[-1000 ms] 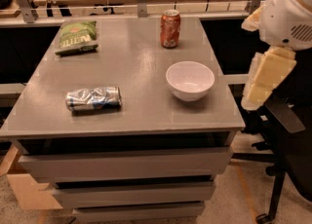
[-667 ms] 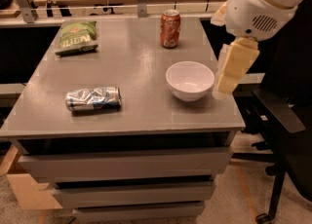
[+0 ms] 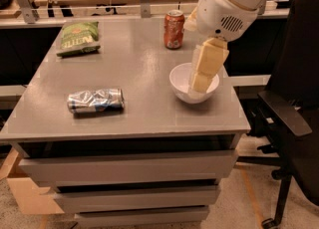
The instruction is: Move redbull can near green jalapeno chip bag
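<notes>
The redbull can [image 3: 95,100] lies on its side on the front left of the grey table [image 3: 134,58], silver with blue patches. The green jalapeno chip bag [image 3: 79,37] lies flat at the table's back left corner. My gripper [image 3: 204,76] hangs from the white arm at the right, over the white bowl [image 3: 185,89]. It is well to the right of the redbull can and holds nothing that I can see.
An orange-red soda can [image 3: 174,22] stands upright at the back of the table, just left of my arm. A black office chair [image 3: 294,98] stands to the right of the table. Drawers sit below the tabletop. A workbench runs behind.
My arm has swung left from beyond the table's right edge to over the white bowl. The cans, the bag and the bowl have not moved.
</notes>
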